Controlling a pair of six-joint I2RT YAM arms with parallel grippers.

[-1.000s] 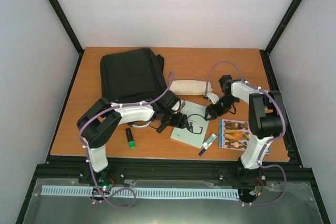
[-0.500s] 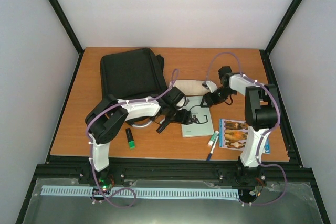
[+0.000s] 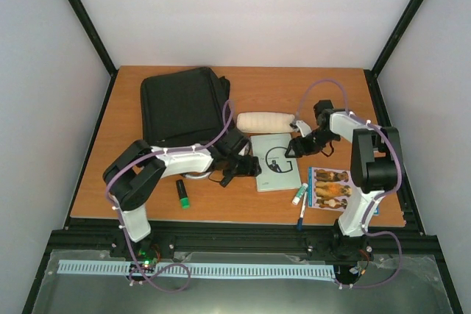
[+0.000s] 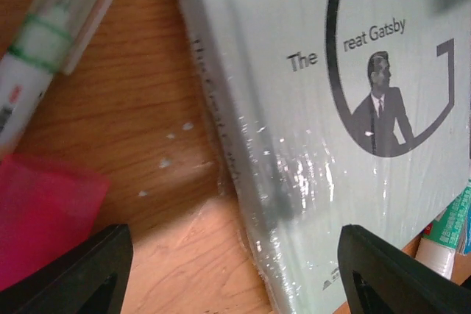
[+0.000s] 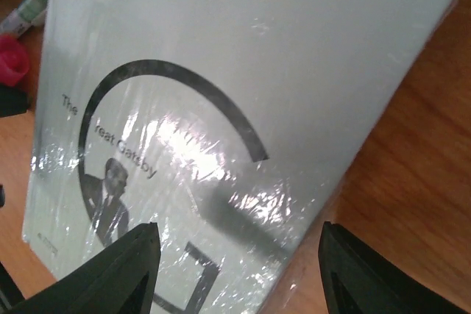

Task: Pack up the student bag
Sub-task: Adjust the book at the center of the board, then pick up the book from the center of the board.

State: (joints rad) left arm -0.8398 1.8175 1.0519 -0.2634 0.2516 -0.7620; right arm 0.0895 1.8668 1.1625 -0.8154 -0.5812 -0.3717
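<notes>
Large black soft fabric backpack [image 3: 180,106] lay flat at the far left of the wooden worktop [image 3: 110,174], well apart from both sets of jaws. White oblong pouch [image 3: 263,120] sat just beside the backpack's right edge. Pale green shrink-wrapped paperback titled "The Great Gatsby" [image 3: 276,162] lay flat near the centre, just nearer than the pouch, between the two arms. Left arm [image 3: 184,156] reached across to the paperback's left edge. In the left wrist view its black fingertips [image 4: 81,270] stood wide apart with the paperback's spine edge [image 4: 243,182] between them, neither seen touching it: left jaws released, grasping nothing. Right arm [image 3: 342,126] reached in to the paperback's far right side. In the right wrist view its fingertips [image 5: 110,270] stood apart low over the cover [image 5: 221,71]: right jaws released, nothing held. Short black marker with a green end [image 3: 182,194] lay near the front, left of the paperback. White-and-green glue stick [image 3: 298,195] and blue pen [image 3: 302,215] lay off the paperback's near right corner, with a picture book showing brown animals [image 3: 330,187] just to their right. A blurred pink object [image 4: 40,211] lay left of the spine, beside a white pen with green bands [image 4: 44,42]; could not identify it.
</notes>
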